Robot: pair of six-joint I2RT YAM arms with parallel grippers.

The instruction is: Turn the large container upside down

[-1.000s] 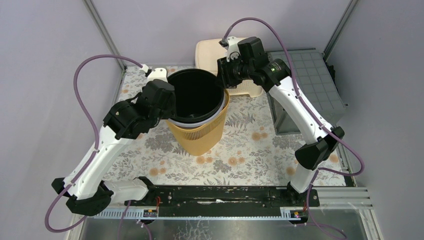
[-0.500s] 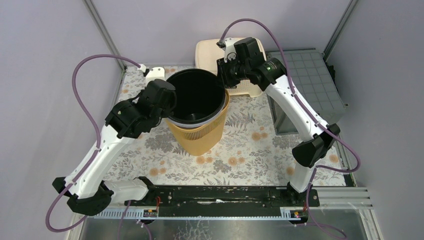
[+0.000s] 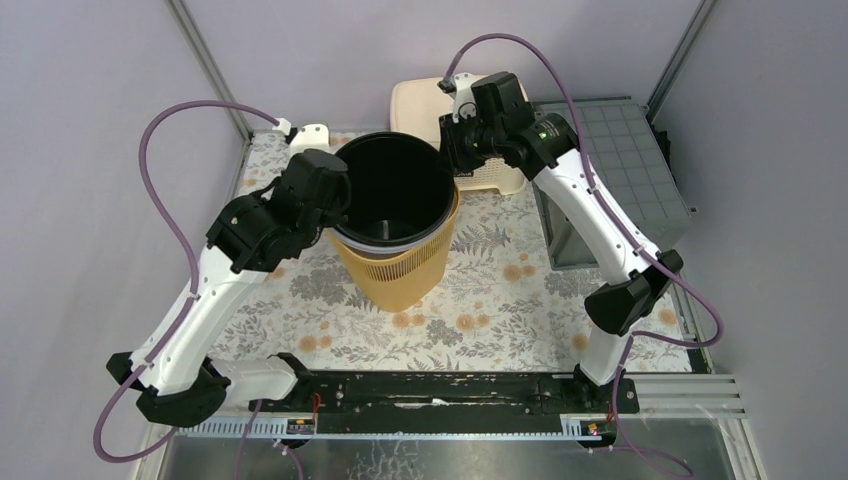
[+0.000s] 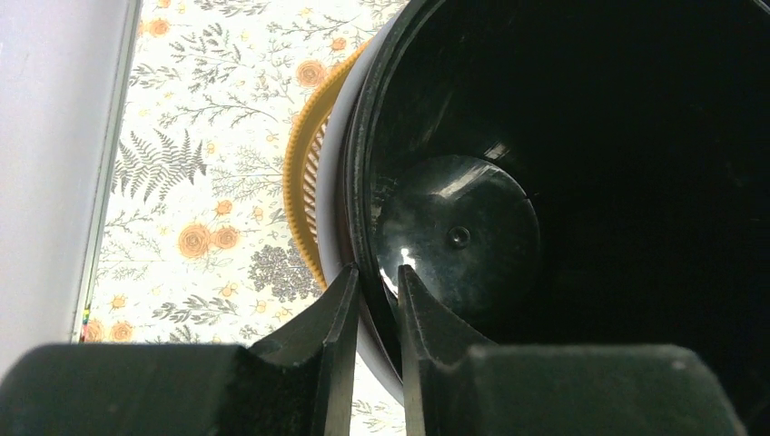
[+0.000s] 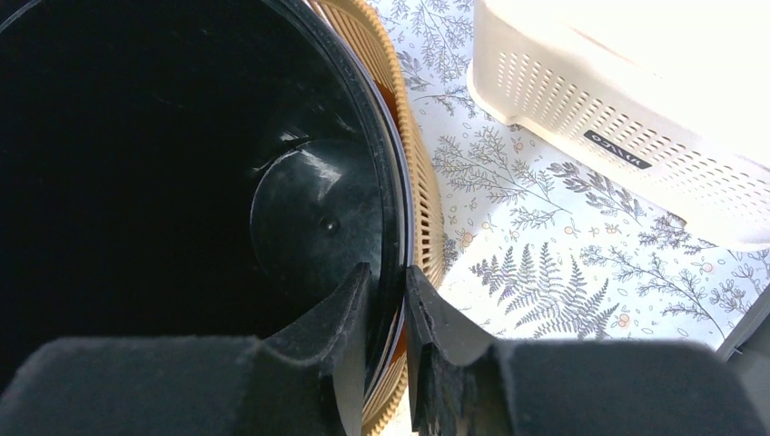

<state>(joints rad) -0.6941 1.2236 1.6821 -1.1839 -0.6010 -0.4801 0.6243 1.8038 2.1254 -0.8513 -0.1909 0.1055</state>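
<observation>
The large container (image 3: 392,190) is a black round tub standing upright, mouth up, nested in a yellow slatted basket (image 3: 395,275) on the floral mat. My left gripper (image 3: 336,205) is shut on the tub's left rim, one finger inside and one outside; the left wrist view shows the rim (image 4: 363,182) pinched at the left gripper (image 4: 374,282). My right gripper (image 3: 451,160) is shut on the back-right rim. In the right wrist view the wall (image 5: 392,200) runs between the fingers of the right gripper (image 5: 389,277), with the yellow basket (image 5: 423,200) just outside.
An upturned cream perforated basket (image 3: 420,100) lies behind the tub, close to my right wrist and large in the right wrist view (image 5: 617,109). A grey crate (image 3: 620,170) stands at the right. The small white piece at the back left is part of my left gripper. Walls enclose the mat.
Both grippers have closed onto the black tub's rim. The tub's rim sits slightly higher in the view than a second ago.
</observation>
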